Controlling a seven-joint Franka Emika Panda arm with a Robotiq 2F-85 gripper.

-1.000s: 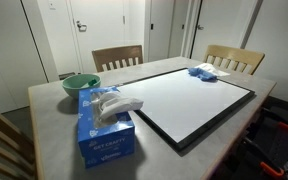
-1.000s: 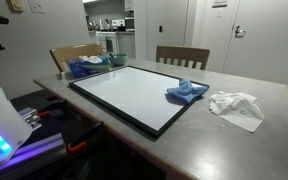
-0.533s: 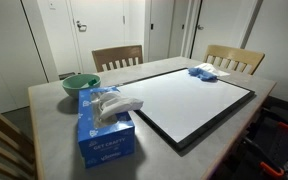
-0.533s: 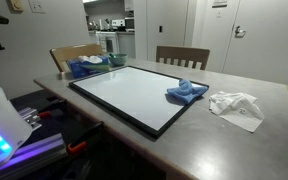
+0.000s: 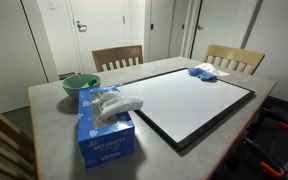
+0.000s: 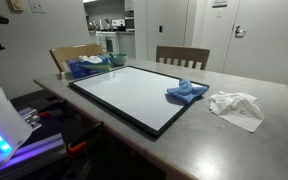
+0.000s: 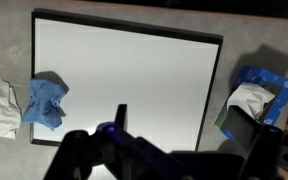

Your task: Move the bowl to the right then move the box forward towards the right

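Observation:
The teal-green bowl (image 5: 81, 84) sits near a table corner, just behind the blue tissue box (image 5: 105, 132), which has white tissue sticking out of its top. The box also shows at the far table end (image 6: 87, 67) and at the right of the wrist view (image 7: 261, 92). My gripper (image 7: 174, 108) hangs high above the white board (image 7: 124, 85), open and holding nothing, with one dark finger (image 7: 121, 113) over the board and the other near the box. The bowl is out of the wrist view. Neither exterior view shows the gripper.
A large black-framed white board (image 5: 189, 100) covers the table's middle. A blue cloth wad (image 6: 187, 92) lies on its edge, with a crumpled white tissue (image 6: 236, 105) beside it on the grey table (image 6: 274, 120). Wooden chairs (image 5: 117, 57) stand along the sides.

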